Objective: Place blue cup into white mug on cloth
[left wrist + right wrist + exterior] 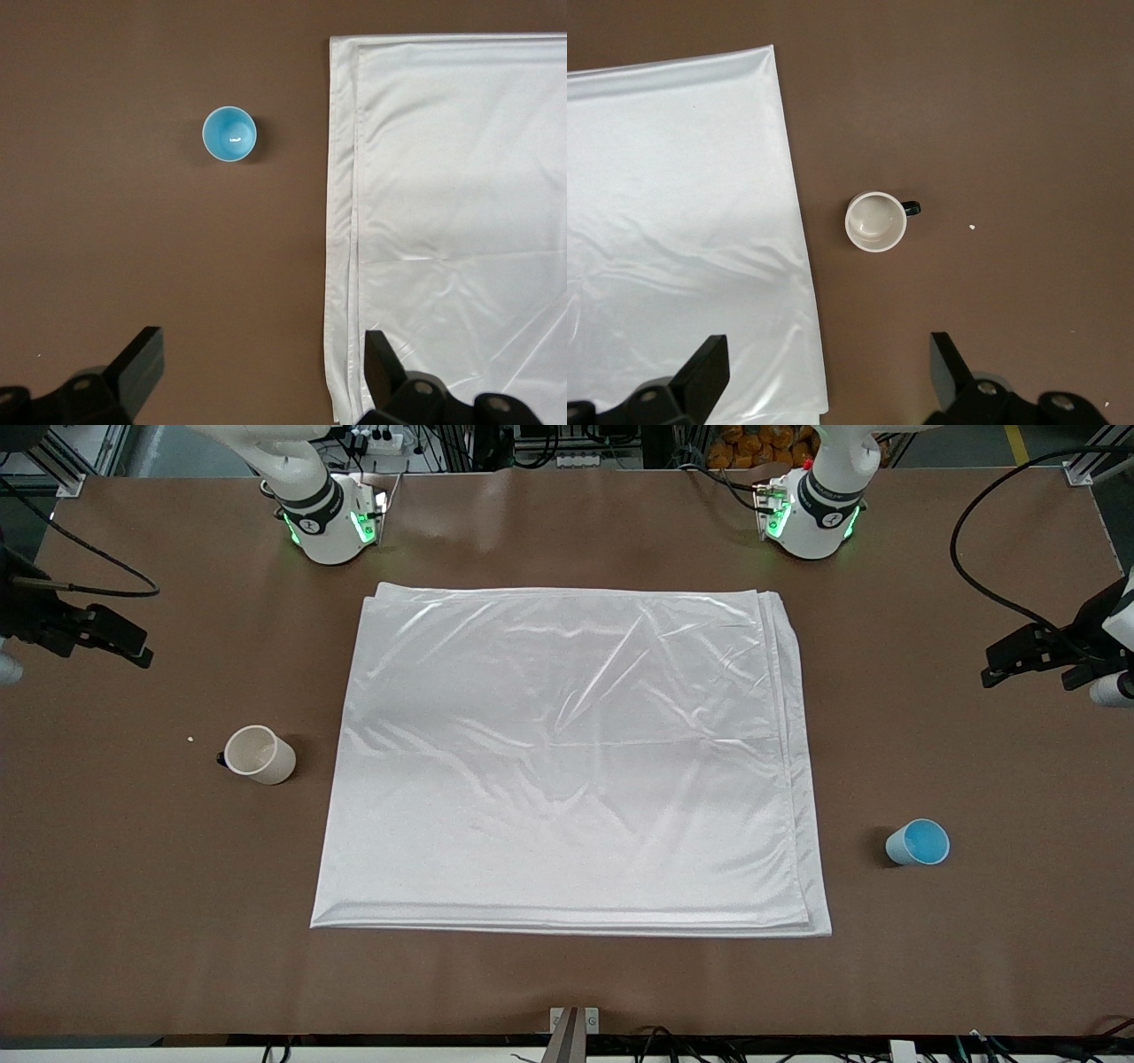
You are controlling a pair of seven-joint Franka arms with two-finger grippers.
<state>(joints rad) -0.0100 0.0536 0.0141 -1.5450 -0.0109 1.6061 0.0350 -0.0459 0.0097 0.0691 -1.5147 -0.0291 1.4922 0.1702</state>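
Nothing is held yet: both arms are parked high at the two ends of the bench point(567, 992), neither one committed to a move. The left pincer point(257, 367) hangs over bare bench at the left arm's end, fingers spread wide, and the right pincer point(824, 372) is seen the same way at the right arm's end, spread and empty.

The white mug point(260, 755) stands upright off the cloth point(567, 762), just beside its edge toward the right arm's end, black handle turned away from the cloth. The blue cup point(918, 842) stands upright too, off the cloth toward the left arm's end and nearer the front camera than the mug.

The mug is probably best carried onto the cloth first, gripped across its rim. The shiny fabric may slide or wrinkle, so a straight, gentle set-down is advised.
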